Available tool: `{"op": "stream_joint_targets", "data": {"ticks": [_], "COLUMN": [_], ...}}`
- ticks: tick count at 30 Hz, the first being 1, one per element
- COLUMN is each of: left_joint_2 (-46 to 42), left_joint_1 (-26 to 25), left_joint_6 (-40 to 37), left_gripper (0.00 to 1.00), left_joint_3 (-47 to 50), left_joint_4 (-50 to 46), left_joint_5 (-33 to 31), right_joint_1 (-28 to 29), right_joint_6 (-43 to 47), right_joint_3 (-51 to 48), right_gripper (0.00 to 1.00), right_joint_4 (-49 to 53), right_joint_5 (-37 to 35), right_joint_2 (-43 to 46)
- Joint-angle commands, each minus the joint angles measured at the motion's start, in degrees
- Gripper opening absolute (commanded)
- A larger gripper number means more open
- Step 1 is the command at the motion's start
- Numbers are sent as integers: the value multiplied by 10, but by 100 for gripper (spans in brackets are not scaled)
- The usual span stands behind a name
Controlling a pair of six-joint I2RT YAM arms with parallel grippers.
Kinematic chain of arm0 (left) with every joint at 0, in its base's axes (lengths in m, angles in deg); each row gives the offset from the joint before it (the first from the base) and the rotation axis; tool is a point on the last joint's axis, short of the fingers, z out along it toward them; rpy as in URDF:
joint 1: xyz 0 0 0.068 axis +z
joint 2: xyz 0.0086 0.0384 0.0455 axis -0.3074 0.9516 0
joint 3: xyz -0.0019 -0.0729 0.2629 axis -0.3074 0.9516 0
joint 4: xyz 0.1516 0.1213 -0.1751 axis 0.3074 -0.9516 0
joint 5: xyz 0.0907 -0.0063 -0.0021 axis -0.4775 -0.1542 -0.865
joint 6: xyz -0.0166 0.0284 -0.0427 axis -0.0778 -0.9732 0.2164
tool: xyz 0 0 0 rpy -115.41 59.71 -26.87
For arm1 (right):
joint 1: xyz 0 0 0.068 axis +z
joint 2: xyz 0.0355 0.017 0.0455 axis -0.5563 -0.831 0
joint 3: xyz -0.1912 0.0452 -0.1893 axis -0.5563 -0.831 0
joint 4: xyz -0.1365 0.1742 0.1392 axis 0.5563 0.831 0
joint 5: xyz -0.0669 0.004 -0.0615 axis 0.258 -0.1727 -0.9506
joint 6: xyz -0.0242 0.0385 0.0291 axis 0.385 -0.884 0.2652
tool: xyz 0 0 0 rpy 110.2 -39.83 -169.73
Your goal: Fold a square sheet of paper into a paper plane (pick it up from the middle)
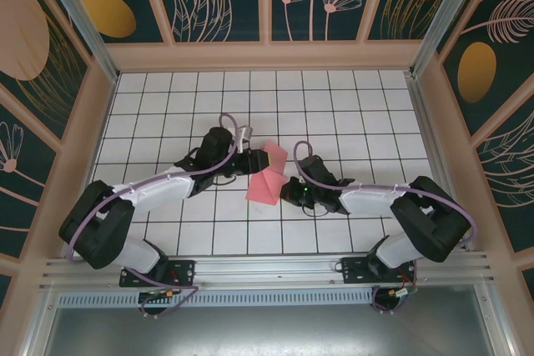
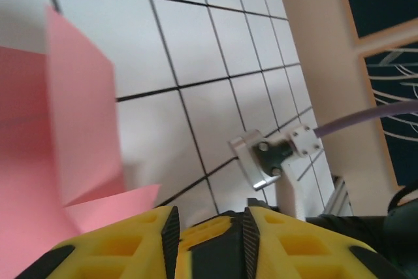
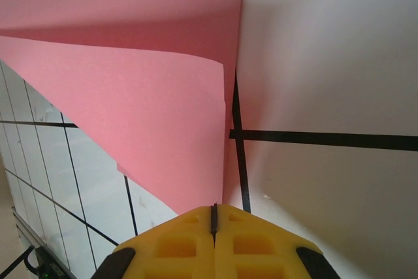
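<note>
pink sheet point(image 1: 267, 179) lying part-folded between both arms, long axis running near-to-far | right jaws pressing together at its near edge — nearer | left jaws standing apart, sheet beside them

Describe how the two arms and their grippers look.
Both the left arm and right arm have white links, bulky black joints and a purple cable alongside. The left gripper and right gripper have yellow fingers with recessed pockets and black edging.
</note>
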Motion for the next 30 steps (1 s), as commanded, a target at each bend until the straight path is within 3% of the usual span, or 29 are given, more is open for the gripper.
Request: {"op": "stream_joint_targets", "data": {"ticks": [1, 7, 16, 30], "left_joint_2": [46, 110, 187, 187], "left_joint_1": [-23, -25, -24, -24], "left_joint_6": [-29, -47, -83, -88], "left_gripper": [34, 32, 26, 27], "left_joint_3": [-30, -68, -101, -75], "left_joint_4": [-1, -60, -165, -148], "left_joint_5": [48, 7, -161, -163], "right_joint_1": [1, 1, 10, 24], "right_joint_6": [-14, -22, -13, -20], "right_joint_3": [5, -9, 6, 22], "right_gripper": [3, 4, 4, 4], "right_joint_4": [1, 2, -35, -82], "right_joint_5": [-13, -20, 21, 59], "right_joint_2": [5, 30, -2, -66]}}
